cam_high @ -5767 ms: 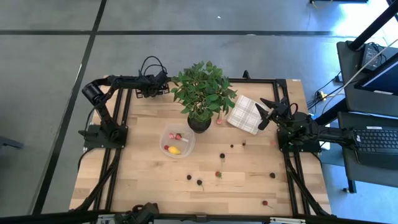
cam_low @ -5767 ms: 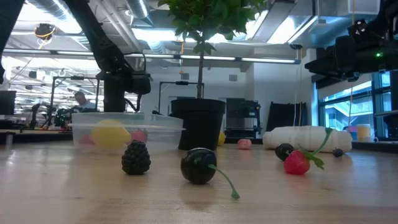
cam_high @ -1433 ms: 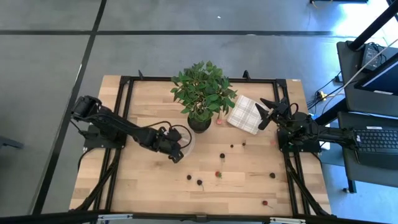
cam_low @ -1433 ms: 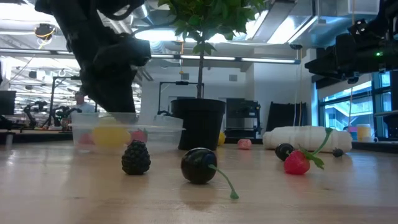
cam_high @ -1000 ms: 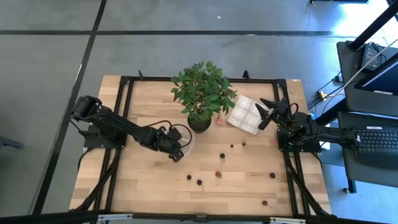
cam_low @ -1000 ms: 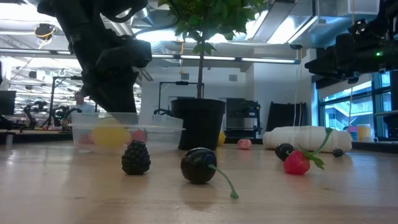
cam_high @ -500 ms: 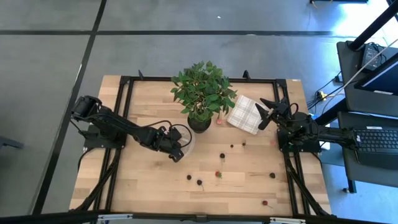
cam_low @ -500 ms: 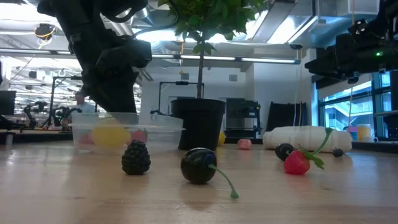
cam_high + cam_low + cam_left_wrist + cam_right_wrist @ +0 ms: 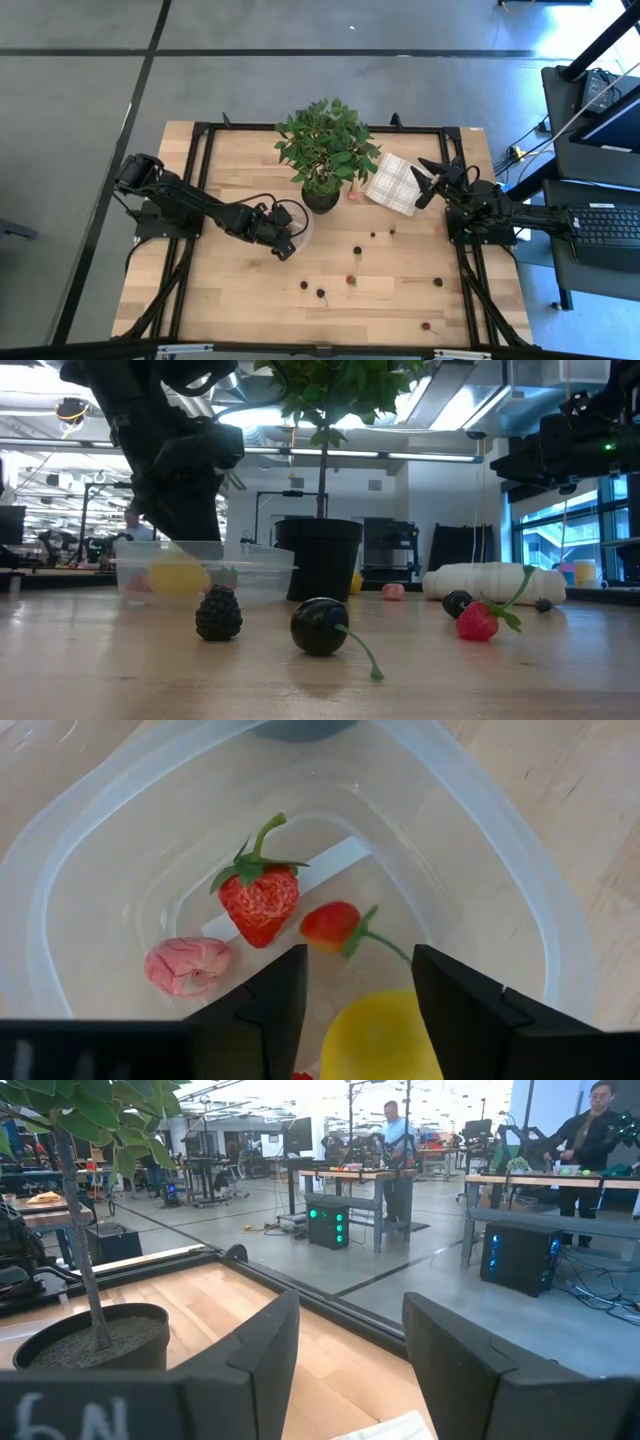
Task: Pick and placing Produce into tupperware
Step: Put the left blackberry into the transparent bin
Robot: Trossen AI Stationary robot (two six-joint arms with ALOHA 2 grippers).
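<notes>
Half the lemon [image 9: 385, 1040] shows.

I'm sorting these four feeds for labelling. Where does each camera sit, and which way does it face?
High view: overhead, straight down on the wooden table; both dark arms show.
Low view: table height, level across to the room; left arm shows above the clear plastic tupperware.
Left wrist view: on the left arm, looking into the tupperware; left gripper open, empty.
Right wrist view: past the open right gripper into the room.
Shared: high, low and right wrist views show the leafy green potted plant.
</notes>
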